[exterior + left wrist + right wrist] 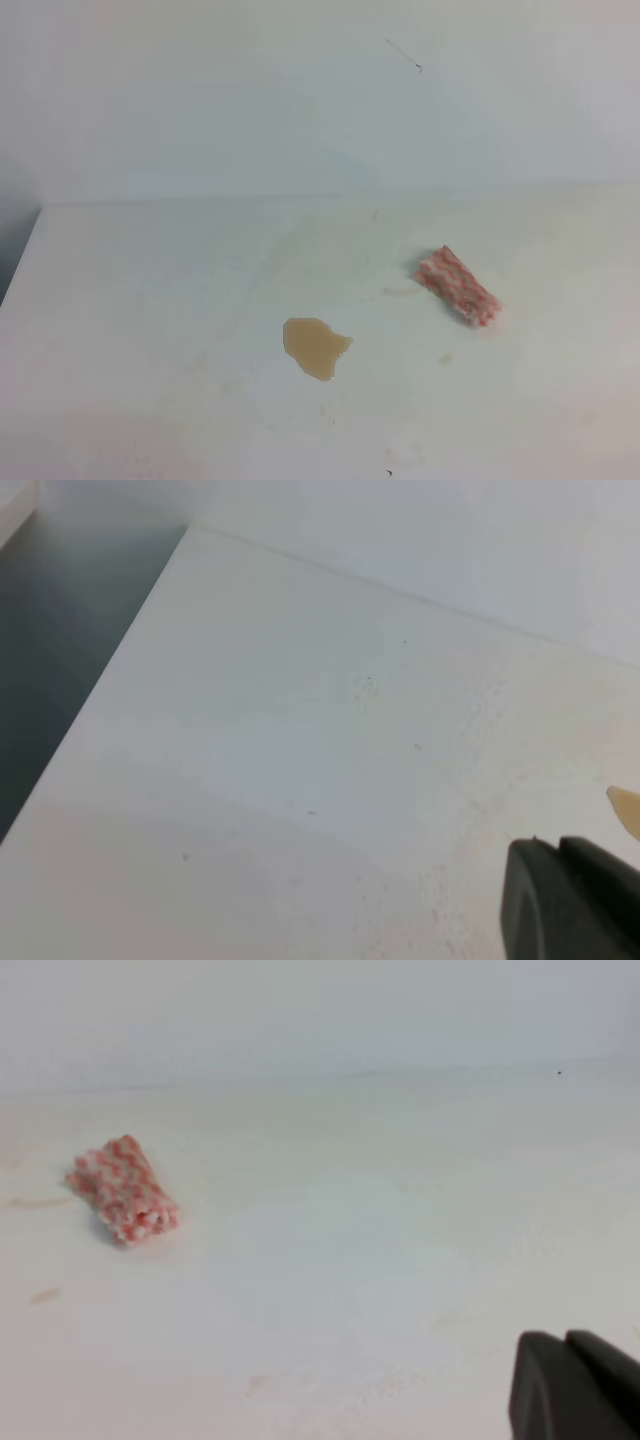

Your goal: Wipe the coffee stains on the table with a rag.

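Right hand closed, apart from rag lying diagonally, upper-left to lower-right.

Very little of the robot shows. In the left wrist view, the left claw appears at the near right corner as a matt black, rounded block, with a narrow seam running between its two parts. In the right wrist view, the right claw looks much the same: two dark charcoal, smooth-edged pieces pressed side by side with a thin line between them, plain and without any visible screws, cables or markings.
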You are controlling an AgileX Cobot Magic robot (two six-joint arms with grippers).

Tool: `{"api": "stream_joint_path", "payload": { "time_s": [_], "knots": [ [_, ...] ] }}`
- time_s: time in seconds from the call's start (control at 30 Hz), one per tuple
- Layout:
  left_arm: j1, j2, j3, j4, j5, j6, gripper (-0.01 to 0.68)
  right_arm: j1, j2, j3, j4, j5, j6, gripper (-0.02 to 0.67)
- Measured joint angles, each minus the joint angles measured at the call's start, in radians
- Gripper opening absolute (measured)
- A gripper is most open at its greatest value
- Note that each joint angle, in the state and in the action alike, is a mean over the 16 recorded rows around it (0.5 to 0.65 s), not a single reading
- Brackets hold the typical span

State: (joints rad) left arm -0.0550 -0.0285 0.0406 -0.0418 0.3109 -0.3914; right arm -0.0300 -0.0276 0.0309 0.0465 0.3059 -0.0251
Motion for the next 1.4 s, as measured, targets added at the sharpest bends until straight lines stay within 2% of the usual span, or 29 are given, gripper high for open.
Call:
{"api": "stream_joint_path", "payload": {
  "time_s": [1.4],
  "knots": [
    [0.002,-0.002,0.003,0.0,-0.001,0.0,0.001,0.0,0.0,0.0,-0.007,0.0,-0.075,-0.004]
  ]
}}
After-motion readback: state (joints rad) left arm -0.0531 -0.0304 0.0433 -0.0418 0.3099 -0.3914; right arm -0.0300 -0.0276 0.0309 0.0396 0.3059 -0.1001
